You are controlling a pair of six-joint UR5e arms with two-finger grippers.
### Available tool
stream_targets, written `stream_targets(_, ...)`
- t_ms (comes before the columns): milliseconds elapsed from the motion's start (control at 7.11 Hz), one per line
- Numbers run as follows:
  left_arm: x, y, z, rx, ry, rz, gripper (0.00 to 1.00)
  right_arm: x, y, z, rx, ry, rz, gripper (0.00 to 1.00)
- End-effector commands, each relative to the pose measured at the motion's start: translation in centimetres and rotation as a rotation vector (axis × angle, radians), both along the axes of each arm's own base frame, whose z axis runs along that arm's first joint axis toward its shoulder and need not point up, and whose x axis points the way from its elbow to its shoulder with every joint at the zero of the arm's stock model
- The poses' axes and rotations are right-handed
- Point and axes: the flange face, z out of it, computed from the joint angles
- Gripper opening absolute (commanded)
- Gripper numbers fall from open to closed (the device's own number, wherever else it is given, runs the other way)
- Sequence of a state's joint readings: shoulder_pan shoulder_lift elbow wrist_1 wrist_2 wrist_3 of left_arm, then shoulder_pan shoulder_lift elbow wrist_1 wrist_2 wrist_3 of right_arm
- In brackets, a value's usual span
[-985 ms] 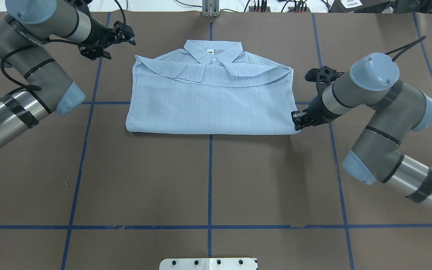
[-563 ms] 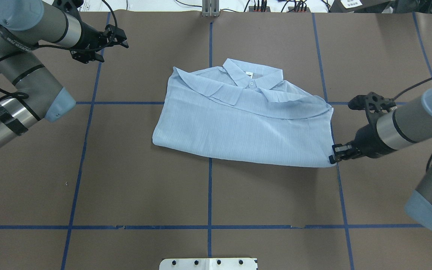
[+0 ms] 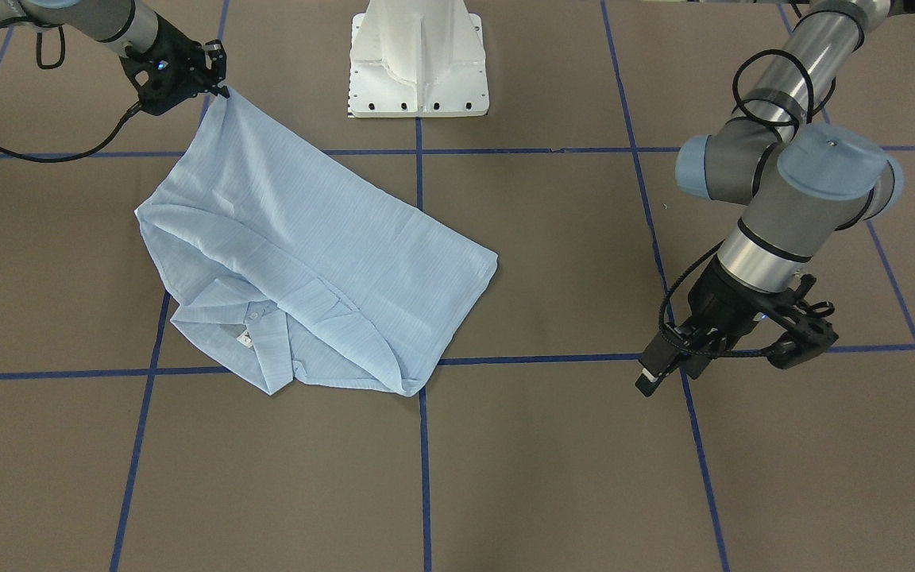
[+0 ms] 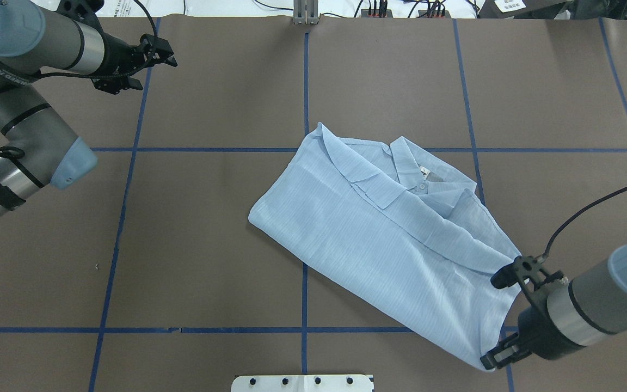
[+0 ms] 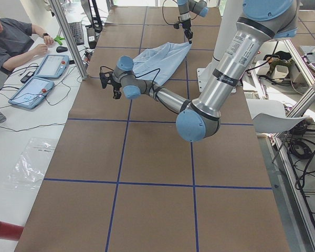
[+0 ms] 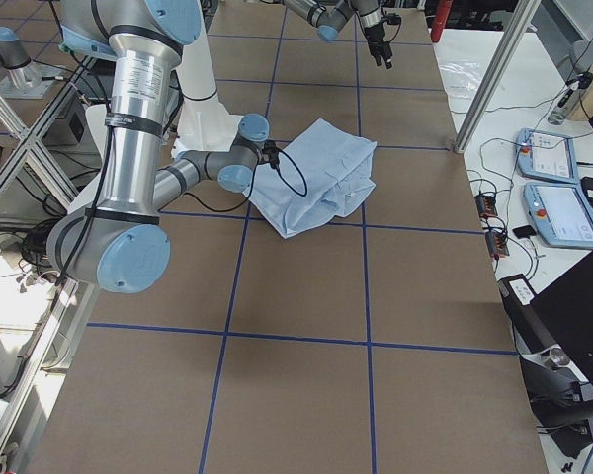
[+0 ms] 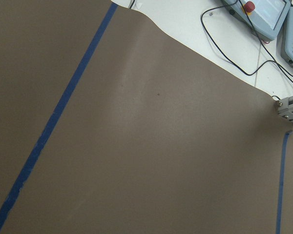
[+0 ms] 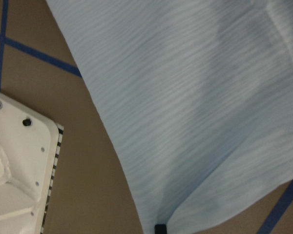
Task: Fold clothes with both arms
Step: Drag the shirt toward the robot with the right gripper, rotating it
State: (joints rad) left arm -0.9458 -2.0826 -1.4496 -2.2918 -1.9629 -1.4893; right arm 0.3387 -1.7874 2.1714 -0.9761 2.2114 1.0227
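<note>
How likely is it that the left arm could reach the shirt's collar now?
Probably yes: only bare table lies between the left claw and the collar, though it is some way off. The right claw grips the shirt's far corner, away from the collar.

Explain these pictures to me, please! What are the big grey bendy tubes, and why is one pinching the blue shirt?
Those tubes are a robot's left arm and right arm. Each ends in a black pincher called a gripper. Their job is folding clothes.

All the pictures show one moment, from different cameras. One looks down from behind the robot, one faces it from across the table, two look along the table from its ends, and a small camera rides on each wrist.

On the brown table lies one light-blue shirt, folded, with its collar showing. The right gripper is shut on one corner of it, so its wrist camera sees blue cloth up close. The left gripper is far from the shirt, and its wrist camera sees bare table, with cables and tablets beyond its edge. It is open.
</note>
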Motion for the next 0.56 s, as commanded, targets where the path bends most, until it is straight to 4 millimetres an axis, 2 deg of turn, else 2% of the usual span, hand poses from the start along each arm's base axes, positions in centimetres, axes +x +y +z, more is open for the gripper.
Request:
stream_targets(0, 0.1, 0.5, -0.4, 0.008, 0.005, 0.005, 0.99, -1.4, 2.8, -1.1, 0.036, -0.07, -0.061, 0.99)
stream_targets(141, 0.3, 0.8, -1.0, 0.016, 0.015, 0.015, 0.99, -1.5, 1.9, -1.3, 0.078, -0.095, 0.003, 1.0)
stream_targets(422, 6.7, 5.8, -3.8, -0.006, 0.021, 0.118, 0.99, -1.2, -2.9, -2.2, 0.196, -0.108, 0.262, 1.0)
